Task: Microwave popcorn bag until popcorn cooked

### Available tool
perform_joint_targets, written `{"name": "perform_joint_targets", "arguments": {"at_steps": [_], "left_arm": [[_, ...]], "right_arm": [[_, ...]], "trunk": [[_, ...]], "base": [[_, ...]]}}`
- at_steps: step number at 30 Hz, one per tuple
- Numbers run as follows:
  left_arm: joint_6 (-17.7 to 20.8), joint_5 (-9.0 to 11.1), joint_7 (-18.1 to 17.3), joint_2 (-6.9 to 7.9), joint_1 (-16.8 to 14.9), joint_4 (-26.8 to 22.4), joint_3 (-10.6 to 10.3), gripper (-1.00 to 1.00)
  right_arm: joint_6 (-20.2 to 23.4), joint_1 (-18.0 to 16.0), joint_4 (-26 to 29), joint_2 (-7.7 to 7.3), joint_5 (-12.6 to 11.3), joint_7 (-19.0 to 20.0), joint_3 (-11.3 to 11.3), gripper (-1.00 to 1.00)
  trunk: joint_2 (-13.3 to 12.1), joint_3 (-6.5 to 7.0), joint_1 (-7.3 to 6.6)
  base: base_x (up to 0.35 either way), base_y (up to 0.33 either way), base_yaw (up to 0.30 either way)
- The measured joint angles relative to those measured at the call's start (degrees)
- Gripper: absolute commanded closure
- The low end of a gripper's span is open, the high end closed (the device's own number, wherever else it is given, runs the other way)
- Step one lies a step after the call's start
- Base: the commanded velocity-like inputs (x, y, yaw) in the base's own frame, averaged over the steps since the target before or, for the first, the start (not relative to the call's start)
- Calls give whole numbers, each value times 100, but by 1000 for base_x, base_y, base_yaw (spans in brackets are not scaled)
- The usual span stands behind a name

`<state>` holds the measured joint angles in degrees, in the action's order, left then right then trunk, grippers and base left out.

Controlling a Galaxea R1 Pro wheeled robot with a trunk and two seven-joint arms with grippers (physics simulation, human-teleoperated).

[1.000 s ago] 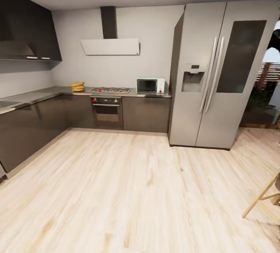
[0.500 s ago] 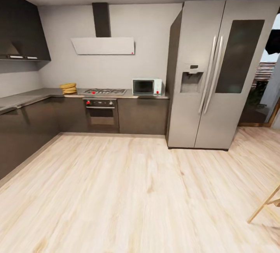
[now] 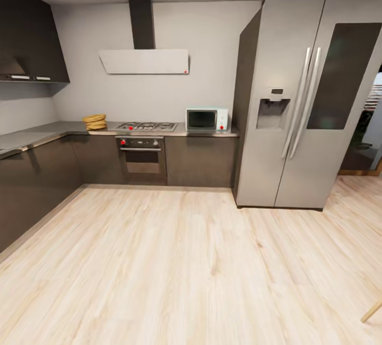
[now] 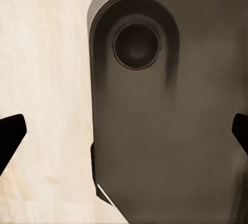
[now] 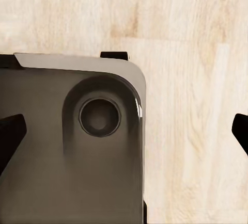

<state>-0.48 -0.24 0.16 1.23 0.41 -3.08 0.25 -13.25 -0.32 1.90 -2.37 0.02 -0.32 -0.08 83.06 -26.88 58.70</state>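
Across wood floor (image 3: 185,260), popcorn bag (image 3: 94,121) sits beside hob (image 3: 147,126).

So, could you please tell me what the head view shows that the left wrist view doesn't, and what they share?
Head view: the kitchen from a distance, with the microwave on the countertop beside the fridge, the hob above the oven, and a yellow stack at the counter's far corner.

Left wrist view: the robot's dark base seen from above, framed by the open left gripper.

Both: the pale wooden floor.
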Motion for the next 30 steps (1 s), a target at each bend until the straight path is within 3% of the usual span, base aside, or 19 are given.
{"name": "perform_joint_targets", "arguments": {"at_steps": [16, 30], "left_arm": [[0, 0, 0, 9, 0, -1, 0, -100], [0, 0, 0, 25, 0, 1, 0, -100]], "right_arm": [[-1, 0, 0, 0, 5, 0, 6, -100], [-1, 0, 0, 0, 6, 0, 8, -100]], "trunk": [[0, 0, 0], [0, 0, -1]], "base": [[271, 184, -75], [328, 18, -94]]}}
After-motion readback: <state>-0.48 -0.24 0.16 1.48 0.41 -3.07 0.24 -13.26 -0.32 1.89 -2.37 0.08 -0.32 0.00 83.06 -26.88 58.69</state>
